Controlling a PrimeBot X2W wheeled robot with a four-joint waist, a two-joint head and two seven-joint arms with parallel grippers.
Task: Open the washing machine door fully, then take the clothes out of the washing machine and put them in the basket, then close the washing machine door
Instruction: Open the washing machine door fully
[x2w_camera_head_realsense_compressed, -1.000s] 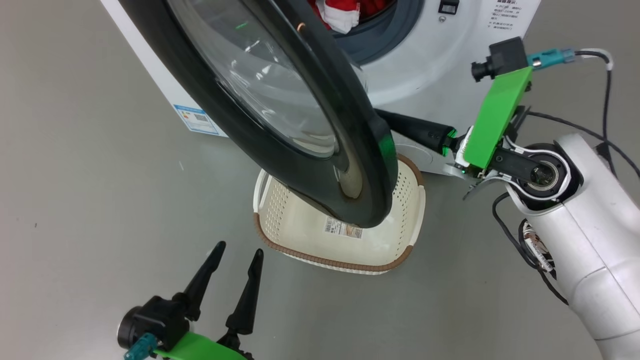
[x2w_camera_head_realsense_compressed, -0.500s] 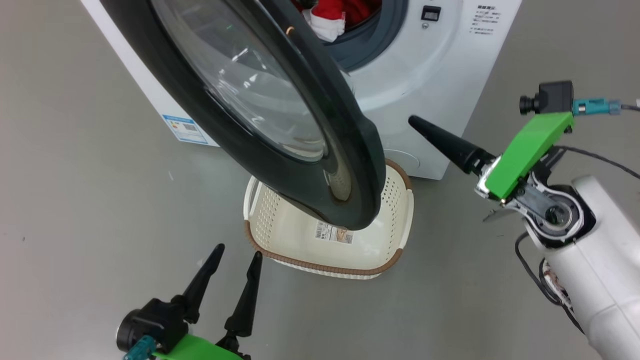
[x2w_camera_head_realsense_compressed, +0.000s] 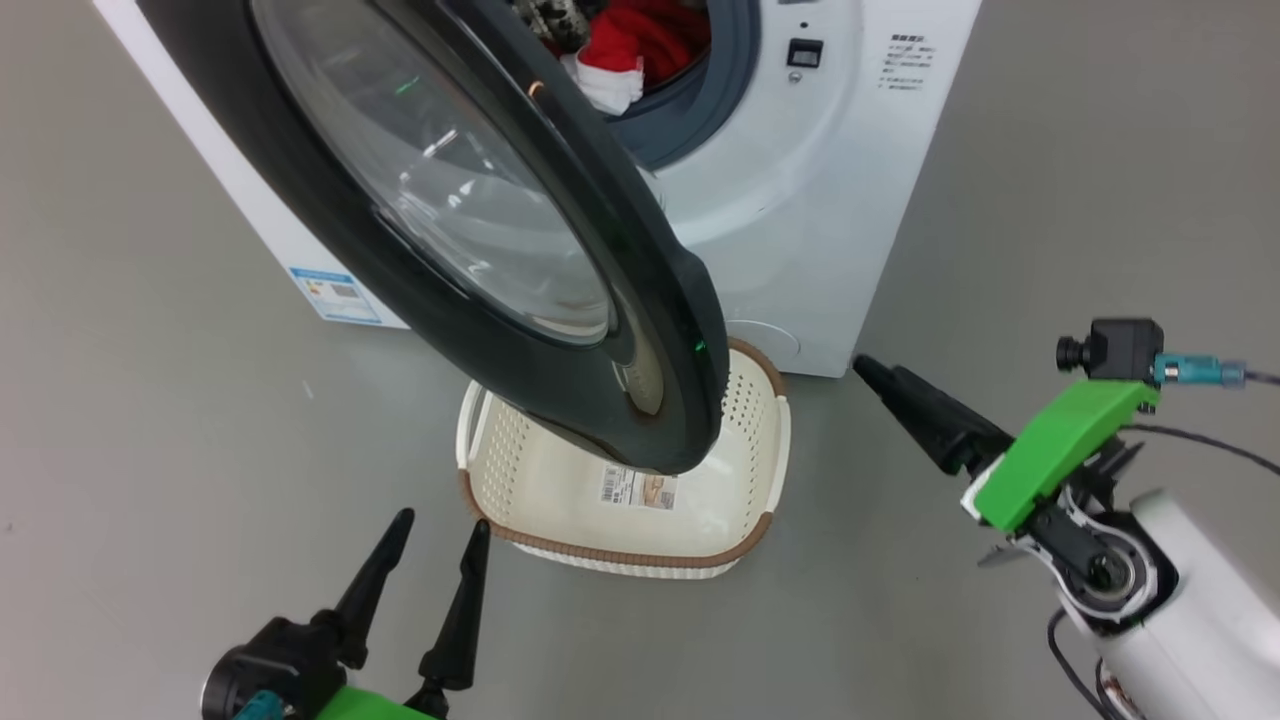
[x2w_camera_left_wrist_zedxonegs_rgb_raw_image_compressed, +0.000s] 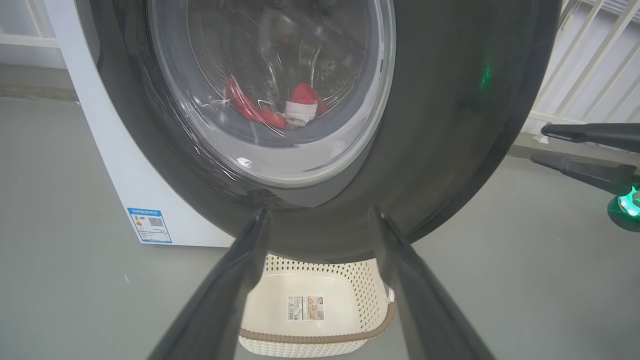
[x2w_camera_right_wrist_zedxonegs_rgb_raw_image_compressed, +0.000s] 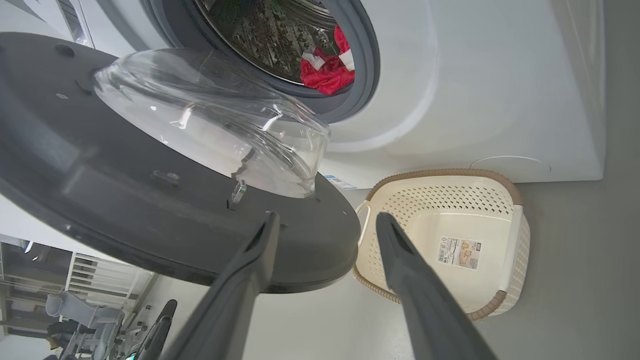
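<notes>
The washing machine door (x2w_camera_head_realsense_compressed: 450, 230) stands swung out from the white washing machine (x2w_camera_head_realsense_compressed: 800, 230), its black rim hanging over the cream basket (x2w_camera_head_realsense_compressed: 600, 555) on the floor. Red clothes (x2w_camera_head_realsense_compressed: 640, 40) with white trim lie in the drum, seen through the glass (x2w_camera_left_wrist_zedxonegs_rgb_raw_image_compressed: 280, 112) and past the grey ring (x2w_camera_right_wrist_zedxonegs_rgb_raw_image_compressed: 327, 75). My left gripper (x2w_camera_head_realsense_compressed: 440, 520) is open well above the floor, in front of the basket, facing the door's outer face (x2w_camera_left_wrist_zedxonegs_rgb_raw_image_compressed: 450, 125). My right gripper (x2w_camera_head_realsense_compressed: 870, 372) is open and empty, right of the door and basket, facing the door's inner side (x2w_camera_right_wrist_zedxonegs_rgb_raw_image_compressed: 150, 225).
Grey floor lies to the left and right of the machine. A blue label (x2w_camera_head_realsense_compressed: 335, 295) marks the machine's base. White railings (x2w_camera_left_wrist_zedxonegs_rgb_raw_image_compressed: 590, 60) stand behind the right side. The basket's floor carries a paper label (x2w_camera_right_wrist_zedxonegs_rgb_raw_image_compressed: 460, 252).
My right gripper, shut behind the door's edge a second ago, has come away to the right and opened. The head camera has shifted, so the whole scene sits further left.
</notes>
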